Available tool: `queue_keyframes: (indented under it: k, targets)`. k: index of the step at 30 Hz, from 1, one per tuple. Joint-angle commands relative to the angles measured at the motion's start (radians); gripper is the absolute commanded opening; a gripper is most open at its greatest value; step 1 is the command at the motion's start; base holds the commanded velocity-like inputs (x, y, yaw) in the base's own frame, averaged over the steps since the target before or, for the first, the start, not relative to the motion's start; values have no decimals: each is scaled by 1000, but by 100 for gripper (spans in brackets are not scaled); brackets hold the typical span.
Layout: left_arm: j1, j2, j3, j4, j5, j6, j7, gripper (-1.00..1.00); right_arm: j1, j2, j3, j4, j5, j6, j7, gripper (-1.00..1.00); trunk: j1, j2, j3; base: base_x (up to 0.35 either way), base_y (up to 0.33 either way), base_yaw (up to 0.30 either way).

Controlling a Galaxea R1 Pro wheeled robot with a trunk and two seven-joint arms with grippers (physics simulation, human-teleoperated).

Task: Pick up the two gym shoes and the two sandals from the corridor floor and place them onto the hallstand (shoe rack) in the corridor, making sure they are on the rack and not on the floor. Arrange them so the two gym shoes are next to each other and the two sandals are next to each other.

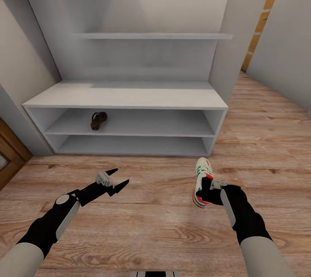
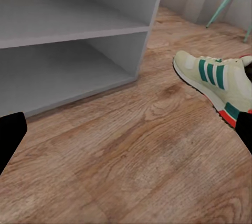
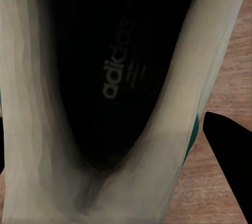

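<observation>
Right hand [image 1: 210, 191] is clamped on a gym shoe [image 1: 202, 180] at the heel end — the right wrist view looks straight down into the dark opening of the shoe, one black finger [image 3: 231, 156] pressed along its outer side. Shoe's long axis runs away from the robot, toe pointing toward the hallstand [image 1: 125, 97], sole tilted off to the side; whether it rests on the wooden floor [image 1: 151, 225] or is lifted I cannot tell. Hallstand lies dead ahead, its right end nearest the held shoe, so the coming move looks like a forward and upward carry by the right arm onto the flat white surface or an open shelf. Left hand [image 1: 114, 182] hangs with fingers apart, nothing held, near the floor and well apart from the shoe. One sandal [image 1: 98, 120] already sits on the upper open shelf — left of centre.
</observation>
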Motion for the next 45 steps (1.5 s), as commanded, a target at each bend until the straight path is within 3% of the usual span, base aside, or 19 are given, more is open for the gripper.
queue_keyframes:
  k: [1, 6, 8, 17, 23, 27, 31, 32, 45]
  targets:
    - [-1, 1, -4, 1, 5, -6, 0, 100, -1, 1, -3, -1, -3, 4, 1, -100, 0, 0, -1, 0, 0, 0]
    - [22, -15, -27, 24, -8, -2, -22, 100, 7, 21, 19, -3, 8, -18, -17, -100, 0, 0, -1, 0, 0, 0]
    - [33, -10, -39, 35, -9, 4, -32, 100, 9, 12, 30, -4, 9, -29, -26, -100, 0, 0, -1, 0, 0, 0]
    - [85, -12, -89, 86, -14, 43, -20, 100, 12, 3, -22, -6, -2, -4, 0, -100, 0, 0, -1, 0, 0, 0]
    - [90, -13, -99, 120, -14, 43, -20, 100, 12, 3, -20, -6, 2, -3, -2, -100, 0, 0, -1, 0, 0, 0]
    - [90, -13, -100, 142, -14, 43, -20, 100, 12, 6, -8, -6, 25, -3, -20, -100, 0, 0, -1, 0, 0, 0]
    - [90, -13, -101, 165, -14, 43, -20, 100, 12, 26, -5, -5, 43, -3, -38, -100, 0, 0, -1, 0, 0, 0]
    - [90, -13, -101, 309, -14, 43, -19, 100, 12, 30, -5, -5, 130, -3, -136, -100, 0, 0, -1, 0, 0, 0]
    - [90, -13, -101, 310, -15, 42, -18, 100, 0, 48, -3, -3, 141, -3, -148, -100, 0, 0, -1, 0, 0, 0]
